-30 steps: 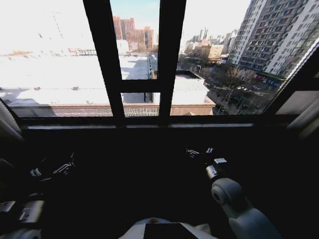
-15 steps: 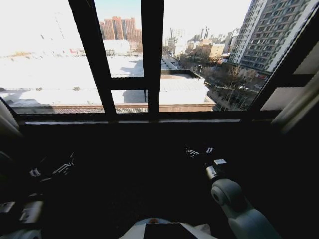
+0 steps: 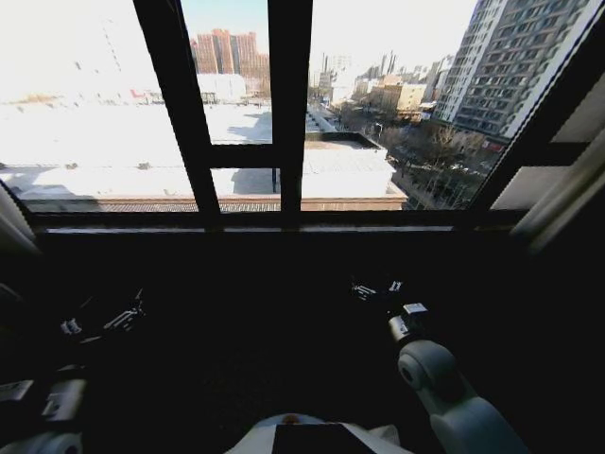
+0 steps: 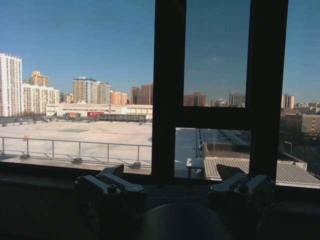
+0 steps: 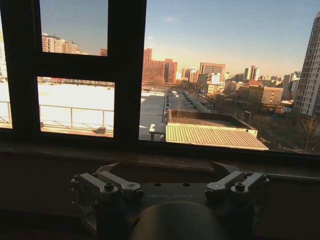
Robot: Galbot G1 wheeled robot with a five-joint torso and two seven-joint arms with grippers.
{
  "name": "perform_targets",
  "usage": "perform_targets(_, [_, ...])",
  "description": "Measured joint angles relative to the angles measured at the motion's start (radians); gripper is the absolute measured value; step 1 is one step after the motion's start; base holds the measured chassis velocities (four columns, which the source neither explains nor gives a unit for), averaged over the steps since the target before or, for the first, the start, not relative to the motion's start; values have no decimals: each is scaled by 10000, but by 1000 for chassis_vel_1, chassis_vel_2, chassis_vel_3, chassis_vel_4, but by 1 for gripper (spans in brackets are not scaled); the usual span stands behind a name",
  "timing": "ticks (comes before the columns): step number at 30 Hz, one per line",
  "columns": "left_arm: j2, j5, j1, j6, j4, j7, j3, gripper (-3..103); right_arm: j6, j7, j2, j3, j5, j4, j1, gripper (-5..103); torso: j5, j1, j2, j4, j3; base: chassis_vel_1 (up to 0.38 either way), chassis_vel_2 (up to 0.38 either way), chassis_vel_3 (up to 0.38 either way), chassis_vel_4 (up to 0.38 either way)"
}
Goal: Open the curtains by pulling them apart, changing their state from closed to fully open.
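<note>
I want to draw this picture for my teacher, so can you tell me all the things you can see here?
Curtains: two, pale white, pulled to the far sides of the window, one at the left edge, one at the right edge.
Window frame: one, dark, with upright bars and a short crossbar in the middle of the glass.
Window sill: one, dark with a pale strip, below the glass.
Flat rooftops: bright white, outside.
City buildings: many, grey and reddish, outside at the right and far off.
Left gripper: one, dark, low at the left, open, holding nothing.
Right gripper: one, dark on a white arm, low at the right, open, holding nothing.
</note>
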Motion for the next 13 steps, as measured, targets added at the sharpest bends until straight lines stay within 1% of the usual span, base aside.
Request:
perform_targets(2, [-20, -2, 9, -33, 57, -4, 122, 100, -3, 75, 2, 42, 0, 42, -123, 100, -3, 0, 0, -1, 0, 0, 0, 0, 0])
perform_targets(7, [-150, 10, -133, -375, 323, -9, 732, 100, -127, 164, -23, 269, -144, 191, -301, 100, -4, 0, 0, -1, 0, 0, 0, 0, 0])
perform_targets(8, [-150, 10, -133, -375, 323, -9, 732, 100, -127, 164, -23, 269, -144, 191, -301, 100, -4, 0, 0, -1, 0, 0, 0, 0, 0])
perform_targets(10, [-191, 92, -202, -515, 429, 47, 910, 100, -211, 203, 10, 353, -164, 279, -264, 100, -1, 0, -1, 0, 0, 0, 0, 0, 0])
perform_targets(12, [-249, 282, -243, -782, 585, 172, 1049, 100, -249, 238, 93, 464, -170, 422, -248, 100, -4, 1, -1, 0, 0, 0, 0, 0, 0])
perform_targets(13, [-249, 282, -243, -782, 585, 172, 1049, 100, -249, 238, 93, 464, -170, 422, -248, 100, -4, 1, -1, 0, 0, 0, 0, 0, 0])
